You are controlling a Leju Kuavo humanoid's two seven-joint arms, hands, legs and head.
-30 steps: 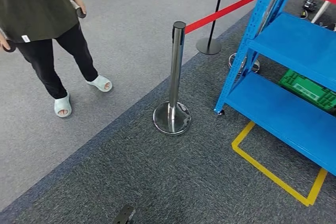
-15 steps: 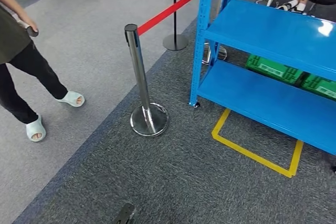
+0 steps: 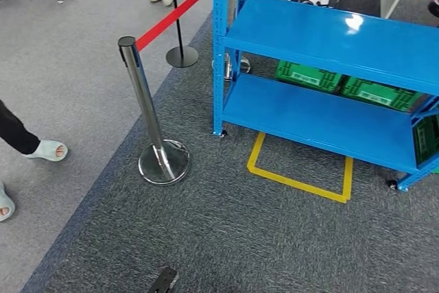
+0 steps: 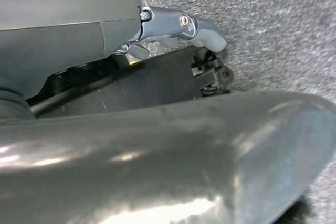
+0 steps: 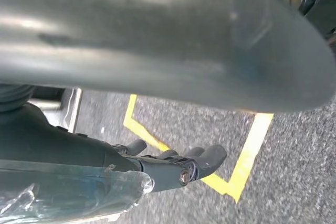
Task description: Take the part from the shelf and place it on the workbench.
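Note:
A blue metal shelf [image 3: 331,39] stands ahead and to the right, its two visible boards bare. Green crates [image 3: 308,75] lie low behind the lower board, and another green crate [image 3: 425,138] sits at the shelf's right end. I cannot tell which item is the part. My left hand [image 4: 170,22] hangs above grey carpet with thumb and dark fingers [image 4: 210,72] stretched out and nothing in them. My right hand [image 5: 174,167] hangs over the yellow floor tape [image 5: 248,156], fingers straight, holding nothing.
A chrome barrier post [image 3: 155,128] with a red belt [image 3: 173,15] stands left of the shelf, and a second post base [image 3: 181,55] lies farther back. A yellow taped rectangle [image 3: 298,182] marks the carpet before the shelf. A person's sandalled foot [image 3: 49,150] is at the left edge.
The whole picture has shifted: the camera has turned right, so the shelf now sits nearer the middle and the person has slid almost out at the left.

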